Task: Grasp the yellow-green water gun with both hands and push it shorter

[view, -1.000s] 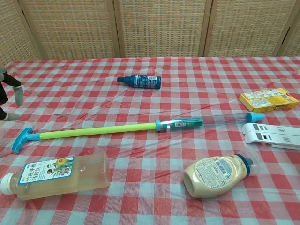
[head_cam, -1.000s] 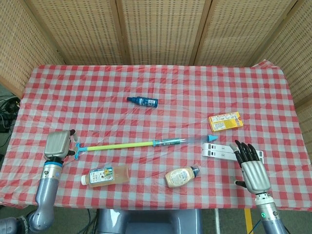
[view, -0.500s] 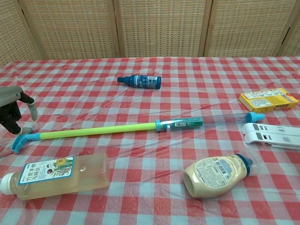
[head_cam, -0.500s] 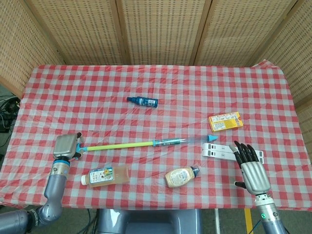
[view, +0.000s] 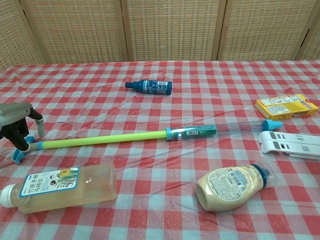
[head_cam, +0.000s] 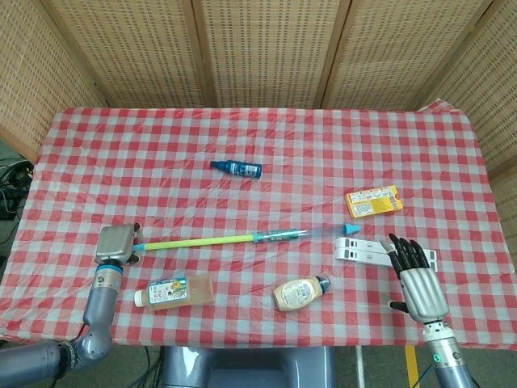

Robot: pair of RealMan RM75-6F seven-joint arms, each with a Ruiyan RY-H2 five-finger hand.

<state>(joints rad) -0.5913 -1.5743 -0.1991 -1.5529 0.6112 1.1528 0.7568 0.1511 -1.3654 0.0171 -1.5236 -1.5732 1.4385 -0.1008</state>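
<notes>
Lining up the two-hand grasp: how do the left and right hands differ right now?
The left hand sits over the water gun at its T-handle end; the right hand lies apart from the gun, near the white holder. Left fingers curl downward; right fingers are extended. Neither plainly grips anything.

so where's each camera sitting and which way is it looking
Head view: high above the near table edge, looking steeply down on the whole checkered table; shows the left hand at the water gun handle and the right hand, fingers spread, near the white holder.
Chest view: low at the near edge, facing across toward the wicker screens; only the left hand shows.
Shared: water gun, left hand, tea bottle, sauce bottle, blue bottle, yellow box.
</notes>
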